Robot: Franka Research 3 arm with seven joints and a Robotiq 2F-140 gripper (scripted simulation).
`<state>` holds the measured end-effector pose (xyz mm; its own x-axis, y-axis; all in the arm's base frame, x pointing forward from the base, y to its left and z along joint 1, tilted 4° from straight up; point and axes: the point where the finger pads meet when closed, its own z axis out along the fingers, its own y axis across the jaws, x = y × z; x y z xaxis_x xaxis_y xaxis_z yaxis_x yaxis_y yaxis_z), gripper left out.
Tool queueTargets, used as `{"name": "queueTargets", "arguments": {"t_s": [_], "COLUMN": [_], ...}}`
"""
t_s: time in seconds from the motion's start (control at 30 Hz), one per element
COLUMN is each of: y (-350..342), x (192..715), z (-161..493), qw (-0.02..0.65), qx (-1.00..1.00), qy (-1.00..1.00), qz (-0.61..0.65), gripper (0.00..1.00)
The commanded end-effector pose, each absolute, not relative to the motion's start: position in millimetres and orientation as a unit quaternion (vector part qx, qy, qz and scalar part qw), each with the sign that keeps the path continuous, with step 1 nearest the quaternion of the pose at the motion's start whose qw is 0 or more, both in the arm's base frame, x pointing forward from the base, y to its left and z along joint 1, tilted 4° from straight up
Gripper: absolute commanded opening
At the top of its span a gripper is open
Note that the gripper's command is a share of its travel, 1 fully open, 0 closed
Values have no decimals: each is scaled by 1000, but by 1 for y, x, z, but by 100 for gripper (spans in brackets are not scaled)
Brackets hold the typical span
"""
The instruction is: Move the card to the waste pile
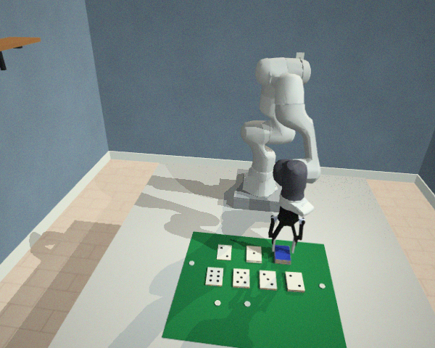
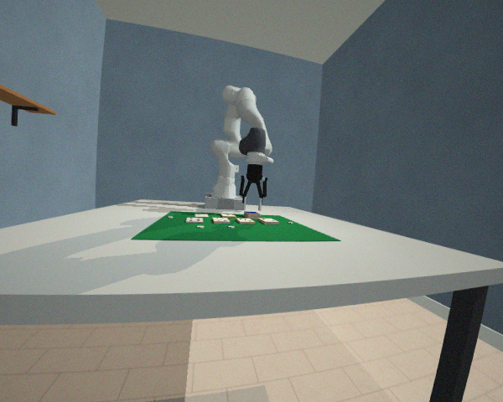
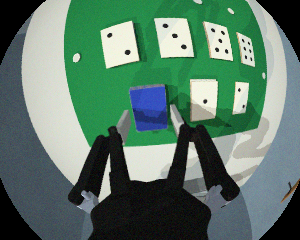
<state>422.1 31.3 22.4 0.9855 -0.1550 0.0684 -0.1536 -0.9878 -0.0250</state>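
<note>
- In the top view, a flat green mat [image 1: 315,322] lay on a smooth pale table [image 1: 378,262]. The white, rounded arm [image 1: 281,108] bent down over the mat's far edge.
- The black gripper [image 1: 283,248] hung with its slim fingers parted, one on each side of the blue-backed stock [image 1: 282,254], a thin rectangular stack with pale wooden edges. The fingers stood half spread and clasped nothing; the top card lay on the stock, not lifted.
- Just beside the stock lay the waste pile [image 1: 254,254], a pale tile stack, and beyond it a single card [image 1: 224,251] with two dots visible. Four spotted cards [image 1: 241,278] lay in the next row, and small white discs [image 1: 217,302] dotted the mat.
- In the exterior view, the gripper [image 2: 251,206] pointed straight down, its tips just above the stock [image 2: 251,213]. The tiles looked like low flat slabs on the mat [image 2: 243,234]. The table [image 2: 286,268] had a thick rounded edge and a dark square leg [image 2: 458,342].
- In the wrist view, the stock [image 3: 149,107] showed as a glossy blue rectangle between the two grey fingertips, and I could not tell whether they touched its edges. The waste pile [image 3: 204,99] sat just beside it.
</note>
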Motion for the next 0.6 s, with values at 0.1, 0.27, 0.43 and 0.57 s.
{"name": "queueTargets", "arguments": {"t_s": [0.1,0.27,0.43,0.57], "y": [31,31,31,31], "x": [423,423,423,423], "z": [23,23,23,23], "qw": [11,11,11,11], "qx": [-996,-996,-996,-996], "qy": [77,77,77,77], "qz": [-37,-37,-37,-37], "gripper": [50,42,42,42]}}
